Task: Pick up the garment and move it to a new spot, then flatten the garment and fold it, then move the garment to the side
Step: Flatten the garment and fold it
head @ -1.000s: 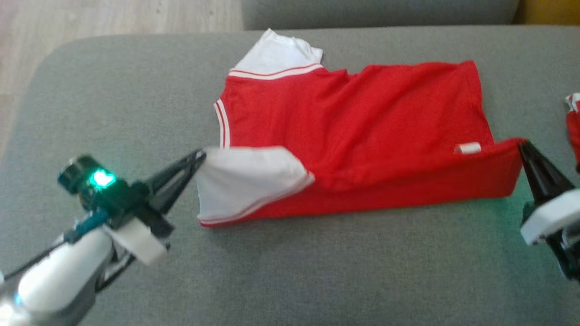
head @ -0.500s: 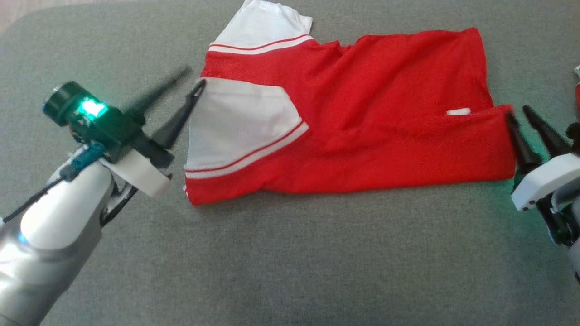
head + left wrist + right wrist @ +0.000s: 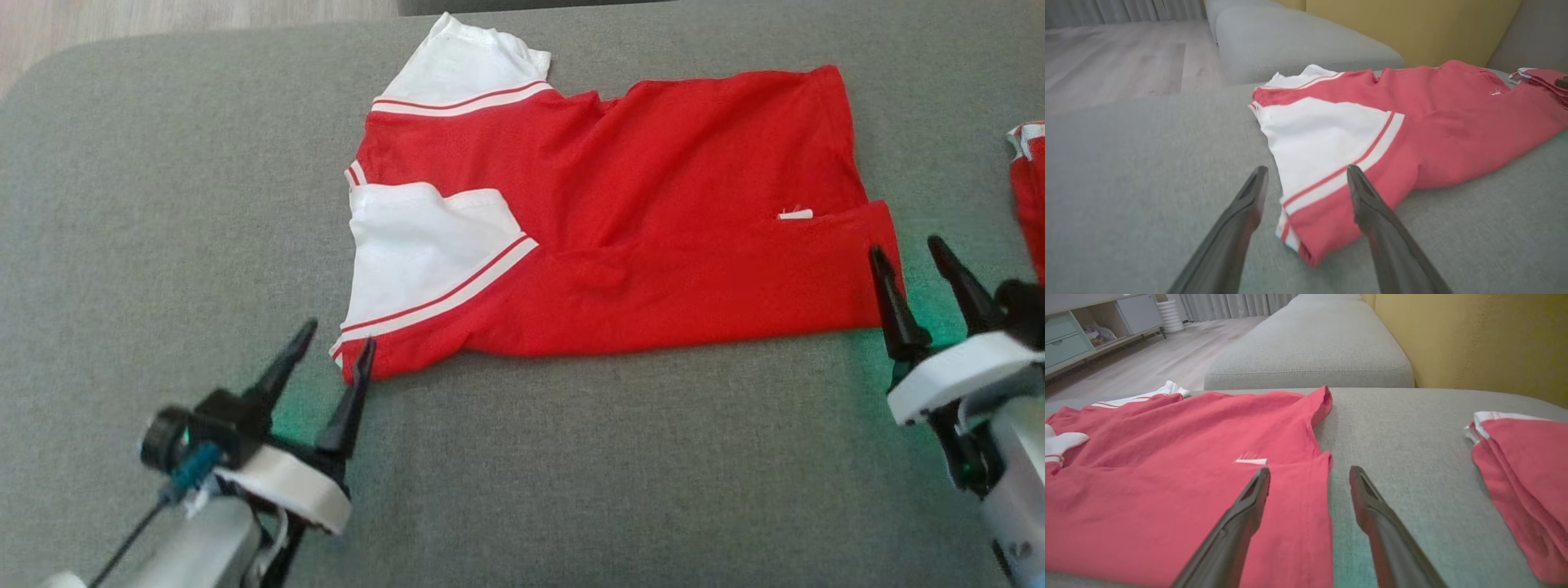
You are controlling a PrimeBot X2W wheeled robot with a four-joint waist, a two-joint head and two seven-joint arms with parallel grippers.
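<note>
Lying folded once along its length, the red T-shirt (image 3: 653, 212) is found toward the far edge of the grey sofa cushion (image 3: 571, 474), its long axis running from the cushion's left side to its right. The white sleeve (image 3: 416, 245) is laid over the left end, and the hem (image 3: 1323, 522) marks the right end. The left gripper (image 3: 340, 334) is held released, fingers spread, with the near left corner of the shirt framed between them in the left wrist view; whether the cloth is touched cannot be told. The right gripper (image 3: 904, 245) is likewise held released, and the near right corner of the hem is straddled by its fingers. Each end is thus covered by its own arm, neither being clearly nearer. A further fold across the long axis is judged the likely next step, so each near corner would have to be pinched. A second red garment (image 3: 1030, 204) is seen at the cushion's right edge, apart from the shirt.
</note>
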